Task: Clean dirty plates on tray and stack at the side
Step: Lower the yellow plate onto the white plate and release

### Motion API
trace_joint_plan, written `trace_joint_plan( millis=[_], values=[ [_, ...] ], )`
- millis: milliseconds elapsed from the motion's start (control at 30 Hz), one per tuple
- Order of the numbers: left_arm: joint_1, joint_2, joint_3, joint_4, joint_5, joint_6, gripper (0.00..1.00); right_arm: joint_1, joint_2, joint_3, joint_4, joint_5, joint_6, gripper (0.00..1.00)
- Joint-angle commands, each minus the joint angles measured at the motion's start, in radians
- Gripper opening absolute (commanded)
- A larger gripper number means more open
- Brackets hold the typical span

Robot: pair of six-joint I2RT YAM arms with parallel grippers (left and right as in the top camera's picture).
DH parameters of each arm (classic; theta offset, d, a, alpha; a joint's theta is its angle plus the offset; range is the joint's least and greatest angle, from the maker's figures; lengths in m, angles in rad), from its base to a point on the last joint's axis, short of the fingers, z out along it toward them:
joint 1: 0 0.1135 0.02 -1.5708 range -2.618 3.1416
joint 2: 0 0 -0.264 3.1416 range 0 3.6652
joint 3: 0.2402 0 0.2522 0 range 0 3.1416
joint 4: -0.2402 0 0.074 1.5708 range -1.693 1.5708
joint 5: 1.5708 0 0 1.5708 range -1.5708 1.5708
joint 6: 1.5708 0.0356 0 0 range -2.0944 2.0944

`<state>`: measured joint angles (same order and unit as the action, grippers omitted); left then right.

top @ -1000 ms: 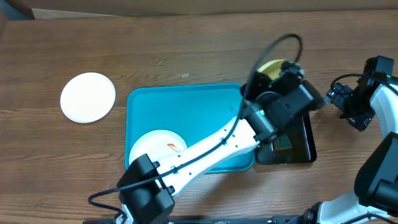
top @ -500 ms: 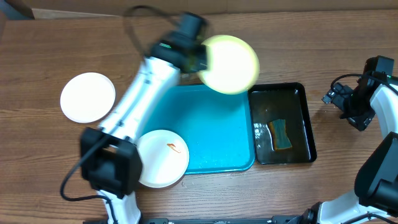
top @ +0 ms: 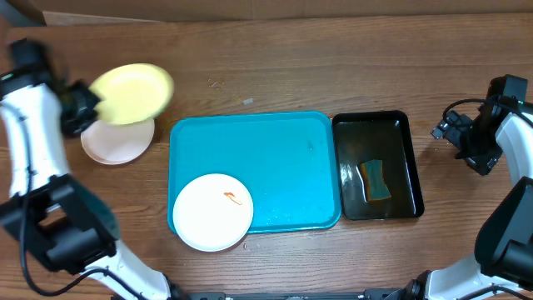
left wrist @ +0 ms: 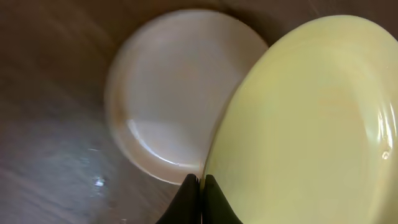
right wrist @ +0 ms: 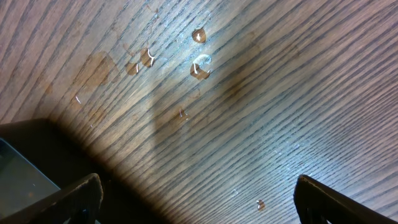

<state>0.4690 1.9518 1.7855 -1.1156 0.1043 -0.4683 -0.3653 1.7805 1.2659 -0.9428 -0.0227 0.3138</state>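
Observation:
My left gripper [top: 83, 112] is shut on the rim of the pale yellow-green plate [top: 132, 93] and holds it tilted above the white plate [top: 117, 142] lying on the table at the far left. In the left wrist view the fingers [left wrist: 201, 186] pinch the yellow-green plate [left wrist: 311, 124] beside the white plate [left wrist: 174, 93]. Another white plate [top: 212, 211] with an orange-red smear lies at the front left corner of the turquoise tray [top: 283, 167]. My right gripper [top: 454, 132] is open and empty over bare wood right of the black tub; its fingers show in its wrist view [right wrist: 196, 199].
A black tub [top: 376, 165] with water and a sponge [top: 376, 180] stands right of the tray. Water drops [right wrist: 199, 65] lie on the wood under the right gripper. The tub's corner [right wrist: 25, 162] shows in the right wrist view.
My left arm swung from the black tub across the tray to the far left, carrying the yellow-green plate over the white plate. The right arm has not moved.

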Motion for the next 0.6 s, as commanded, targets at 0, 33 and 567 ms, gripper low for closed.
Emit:
trace_joint_plan(
  millis=[0, 33, 567],
  values=[
    [0.104, 0.006, -0.03, 0.009, -0.029, 0.019, 0.04, 0.0, 0.002, 0.004, 0.004, -0.005, 0.001, 1.0],
    [0.121, 0.006, -0.043, 0.019, -0.025, 0.019, 0.04, 0.0, 0.002, 0.004, 0.004, -0.005, 0.001, 1.0],
    [0.121, 0.006, -0.299, 0.283, -0.031, 0.027, 0.06, 0.0, 0.002, 0.004, 0.004, -0.005, 0.001, 1.0]
  ],
)
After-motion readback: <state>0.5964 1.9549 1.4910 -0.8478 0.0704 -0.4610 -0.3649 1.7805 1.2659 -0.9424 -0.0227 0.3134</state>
